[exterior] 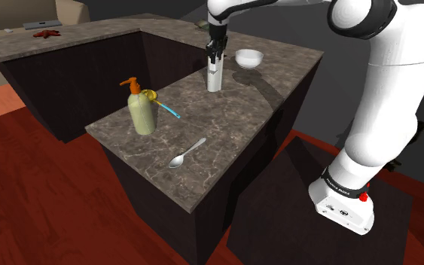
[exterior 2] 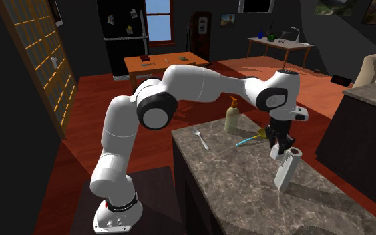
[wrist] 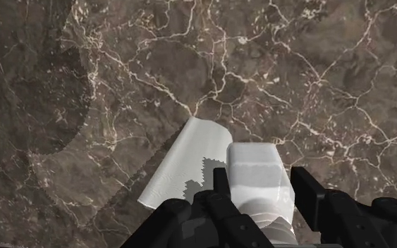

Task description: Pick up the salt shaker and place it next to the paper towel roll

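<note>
My black gripper (wrist: 261, 187) is shut on the salt shaker (wrist: 257, 165), a small white block clasped between the two fingers. It hangs well above the marble counter (exterior: 225, 113). The paper towel roll (wrist: 186, 165), a narrow white cylinder, stands upright right beside and below the shaker. In the second exterior view the gripper (exterior 2: 278, 145) holds the shaker (exterior 2: 274, 154) against the upper end of the roll (exterior 2: 286, 172). From the shoulder view the gripper (exterior: 215, 54) sits directly over the roll (exterior: 215, 78).
A white bowl (exterior: 249, 58) stands close to the roll, on the shoulder view's right. Nearer the counter's front are a green soap dispenser (exterior: 141, 111) with an orange pump, a yellow and blue brush (exterior: 161, 102) and a metal spoon (exterior: 187, 153).
</note>
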Robot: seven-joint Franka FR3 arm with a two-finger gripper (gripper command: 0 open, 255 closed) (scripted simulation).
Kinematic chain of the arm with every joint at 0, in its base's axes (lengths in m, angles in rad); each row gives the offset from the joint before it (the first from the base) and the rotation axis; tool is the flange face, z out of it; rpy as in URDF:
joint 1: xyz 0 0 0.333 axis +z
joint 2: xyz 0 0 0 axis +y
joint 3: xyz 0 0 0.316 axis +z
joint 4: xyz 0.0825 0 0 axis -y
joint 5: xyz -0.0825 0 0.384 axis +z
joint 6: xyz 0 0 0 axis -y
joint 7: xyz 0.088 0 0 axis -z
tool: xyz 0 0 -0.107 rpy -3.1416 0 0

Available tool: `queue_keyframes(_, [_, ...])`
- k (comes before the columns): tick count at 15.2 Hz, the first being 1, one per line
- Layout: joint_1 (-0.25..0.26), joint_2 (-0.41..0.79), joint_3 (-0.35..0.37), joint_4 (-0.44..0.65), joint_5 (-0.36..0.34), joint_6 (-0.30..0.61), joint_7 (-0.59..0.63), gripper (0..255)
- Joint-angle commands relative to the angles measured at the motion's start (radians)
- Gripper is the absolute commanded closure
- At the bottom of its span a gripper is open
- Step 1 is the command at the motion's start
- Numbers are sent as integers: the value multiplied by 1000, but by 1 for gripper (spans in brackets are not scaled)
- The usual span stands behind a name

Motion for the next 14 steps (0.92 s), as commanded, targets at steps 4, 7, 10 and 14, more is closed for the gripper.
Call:
queue_keyframes(4, [0, 7, -1, -56, -4, 64, 8, 255])
queue_keyframes(7, [-1, 15, -2, -86, -7, 101, 12, 255])
queue_keyframes(10, [-1, 24, -3, -113, -10, 137, 17, 255])
queue_keyframes(14, [-1, 39, -5, -146, -15, 184, 23, 255])
